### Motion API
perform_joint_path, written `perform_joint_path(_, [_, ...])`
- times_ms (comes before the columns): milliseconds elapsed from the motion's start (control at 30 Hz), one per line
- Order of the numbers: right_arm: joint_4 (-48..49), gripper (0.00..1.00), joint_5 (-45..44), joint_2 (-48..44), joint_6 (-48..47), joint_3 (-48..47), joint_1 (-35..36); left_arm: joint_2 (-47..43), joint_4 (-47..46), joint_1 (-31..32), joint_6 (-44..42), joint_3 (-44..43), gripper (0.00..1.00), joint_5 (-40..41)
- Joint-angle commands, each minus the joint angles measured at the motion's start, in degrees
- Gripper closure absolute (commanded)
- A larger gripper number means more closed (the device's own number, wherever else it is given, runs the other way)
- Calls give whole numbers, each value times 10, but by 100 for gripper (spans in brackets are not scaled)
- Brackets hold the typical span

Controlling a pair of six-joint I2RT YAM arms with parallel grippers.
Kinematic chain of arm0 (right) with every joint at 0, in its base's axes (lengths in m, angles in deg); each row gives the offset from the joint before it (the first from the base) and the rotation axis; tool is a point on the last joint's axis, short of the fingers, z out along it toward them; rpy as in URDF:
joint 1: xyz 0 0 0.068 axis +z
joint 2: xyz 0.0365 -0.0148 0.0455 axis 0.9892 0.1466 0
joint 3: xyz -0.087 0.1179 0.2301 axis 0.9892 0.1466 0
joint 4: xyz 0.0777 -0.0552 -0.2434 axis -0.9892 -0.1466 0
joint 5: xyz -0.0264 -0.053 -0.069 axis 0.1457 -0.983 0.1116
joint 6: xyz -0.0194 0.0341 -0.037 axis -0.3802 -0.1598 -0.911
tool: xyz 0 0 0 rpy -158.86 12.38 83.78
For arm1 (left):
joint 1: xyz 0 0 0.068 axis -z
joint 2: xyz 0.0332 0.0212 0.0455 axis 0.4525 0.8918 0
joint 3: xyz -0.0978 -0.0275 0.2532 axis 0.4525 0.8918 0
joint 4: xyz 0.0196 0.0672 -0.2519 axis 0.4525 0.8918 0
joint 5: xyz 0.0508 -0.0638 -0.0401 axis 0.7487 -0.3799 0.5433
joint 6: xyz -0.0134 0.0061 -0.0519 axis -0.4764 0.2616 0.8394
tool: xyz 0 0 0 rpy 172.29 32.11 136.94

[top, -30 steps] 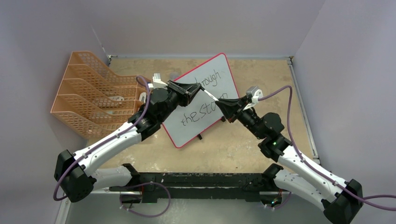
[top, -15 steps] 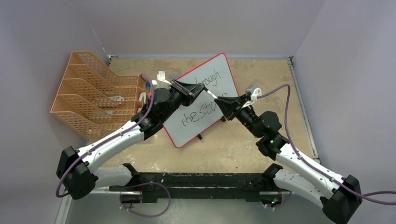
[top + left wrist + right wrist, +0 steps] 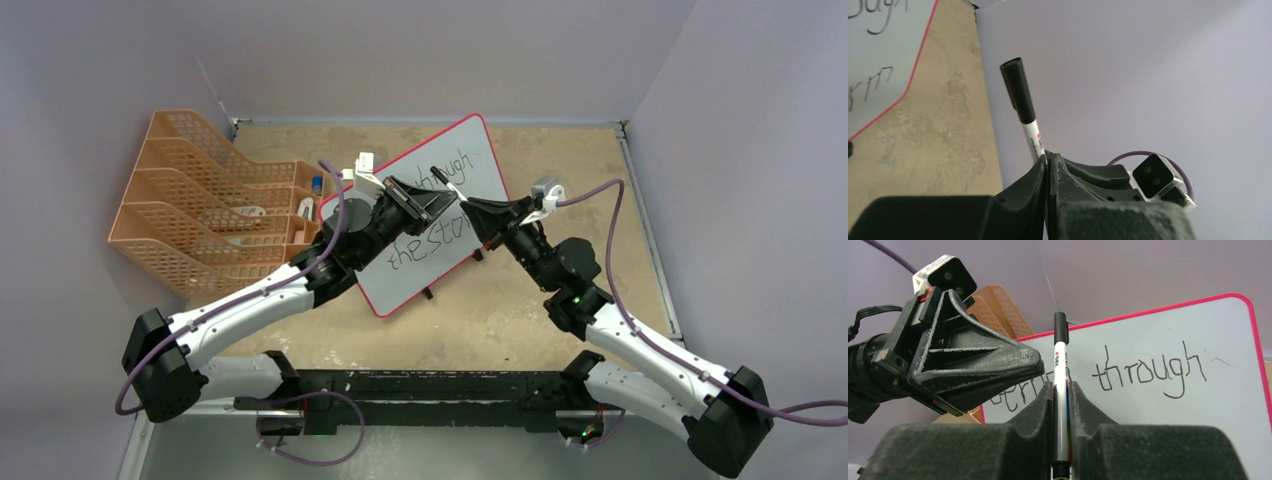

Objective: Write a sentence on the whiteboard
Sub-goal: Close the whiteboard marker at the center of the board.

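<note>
The right gripper [image 3: 1061, 385] is clamped on a marker [image 3: 1060, 355], the white barrel pinched between its two fingers and the black cap standing clear above them. The left gripper [image 3: 1040, 365] is pressed together with nothing between its fingers, its tip just beside the marker's barrel on the left; from the left wrist the same closed left gripper [image 3: 1048, 157] sits in front of the marker [image 3: 1024, 107], which rises past it, cap uppermost. A second ago and half a second ago the overhead view showed the marker spanning the gap between the two grippers, its far end inside the left one. Now the left gripper [image 3: 445, 205] has let go and shut, its wrist has swung up and toward the board's middle, and the right gripper [image 3: 470, 207] sits slightly farther from the bases, with the marker [image 3: 450, 185] angled up and to the left, its cap free. The whiteboard [image 3: 400, 285] has not moved: it sits mid-table at a slant on the tan table [image 3: 560, 170], red-framed, beneath and beyond both grippers, to the right of the orange mesh file rack [image 3: 200, 200]. The sentence [image 3: 430, 235] runs across it in two slanted black lines; "through" and "the stor" are readable, while the left arm covers the first word.
</note>
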Motion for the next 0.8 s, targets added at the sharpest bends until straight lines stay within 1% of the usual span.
perform_joint_path(0, [42,100,-33,-18,9,10,2,-27,45,-1,-65,-40,95,30])
perform_joint_path(67, [35,100,-31,-29,15,18,2,-39,71,-4,-96,-49,82,43])
perform_joint_path(133, [34,100,-23,-40,28,25,2,-52,76,-16,-134,-48,74,39])
perform_joint_path(200, [28,100,-10,-48,35,28,3,-56,79,-41,-162,-51,66,8])
perform_joint_path(267, [26,100,4,-52,47,30,3,-51,70,-72,-184,-55,60,-47])
perform_joint_path(400, [35,100,11,-68,85,40,2,-36,41,-102,-203,-52,54,-122])
perform_joint_path(500, [49,100,21,-80,115,46,3,-36,-14,-118,-205,-28,49,-160])
perform_joint_path(600, [62,100,40,-79,141,45,3,-30,-66,-134,-189,-8,47,-207])
perform_joint_path(767, [72,100,45,-72,141,42,2,-26,-73,-136,-157,-8,46,-229])
